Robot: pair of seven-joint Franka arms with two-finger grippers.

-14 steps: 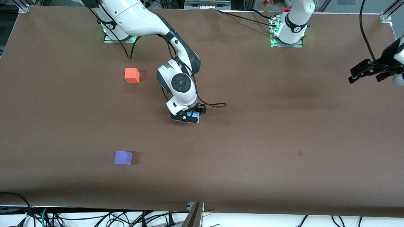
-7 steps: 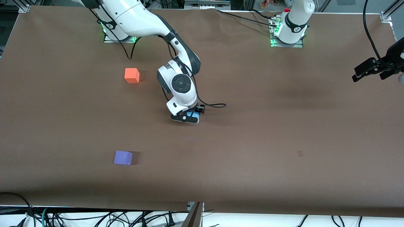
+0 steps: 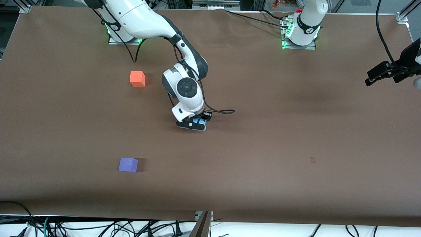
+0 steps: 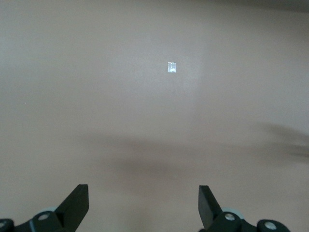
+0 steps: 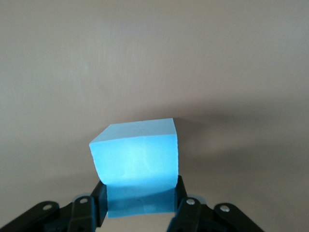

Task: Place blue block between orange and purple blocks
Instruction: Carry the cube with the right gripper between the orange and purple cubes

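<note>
Right end effector (image 3: 196, 124) is low over the middle of the brown counter (image 3: 296, 131), fingers (image 5: 186, 208) clamped on opposite side faces of the blue block (image 3: 198, 121). In the right wrist view the block (image 5: 137, 162) sits squarely between the two black fingers, top face tilted a little toward the camera — whether its underside touches the counter cannot be told from either view.

Landmark: the blue block.
- Orange block (image 3: 137, 79): on the counter, farther from the front camera than the blue block and toward the right arm's end of the counter, well apart from it.
- Purple block (image 3: 128, 164): on the counter, nearer to the front camera than the blue block, also toward the right arm's end, well apart.
- The blue block is not in line between these two; it sits off toward the left arm's end.

Left end effector (image 3: 381, 74) waits in the air over the counter's edge at the left arm's end, well apart from the blue block — fingers (image 4: 76, 205) spread wide, nothing between them.
</note>
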